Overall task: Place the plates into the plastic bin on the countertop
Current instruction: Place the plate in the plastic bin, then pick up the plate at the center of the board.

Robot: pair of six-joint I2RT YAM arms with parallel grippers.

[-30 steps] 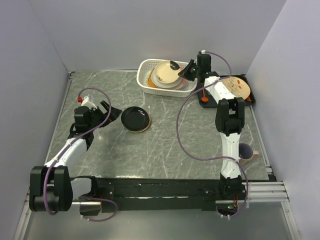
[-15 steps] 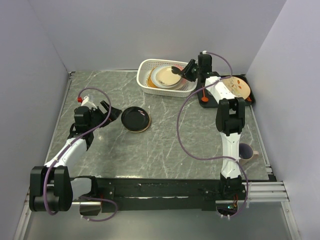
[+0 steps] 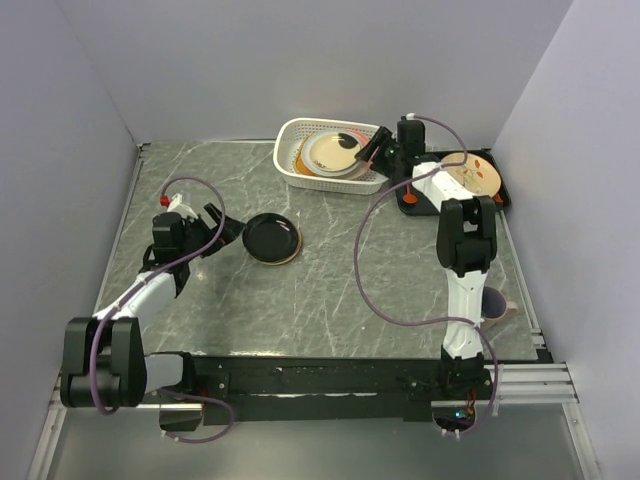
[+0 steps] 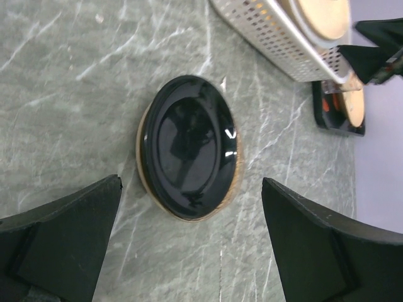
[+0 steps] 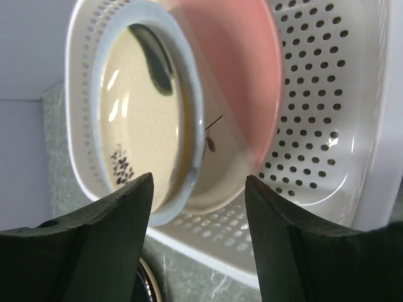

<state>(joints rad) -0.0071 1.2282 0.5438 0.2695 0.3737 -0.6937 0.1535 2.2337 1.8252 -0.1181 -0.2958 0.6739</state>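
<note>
left gripper [image 3: 218,225] [image 4: 191,189] spread wide, low over the countertop [image 3: 330,290], fingers pointing towards the black plate [image 3: 271,236] [image 4: 189,145] but apart from it, nothing pinched. the black plate sits on a tan plate [image 4: 143,157]; only the tan plate's brown-edged rim shows beneath. that pair is on the open counter, well apart from the plastic bin [image 3: 330,184] [image 5: 315,94] [image 4: 277,31]. right gripper [image 3: 375,148] [image 5: 198,182] hangs at the bin's right end, fingers parted, nothing between them. in the bin: a pale blue-cream plate [image 3: 335,150] [image 5: 141,132] on top, decor is a dark leaf sprig plus a small patch of dark specks. a pink plate [image 5: 233,75] is under it, an orange plate [image 3: 300,158] peeks out at the bin's left side. right of the bin, a black tray [image 3: 500,200] holds a cream plate with red-orange leaf marks [image 3: 470,175]. a mug [image 3: 490,300] stands near the right arm.
</note>
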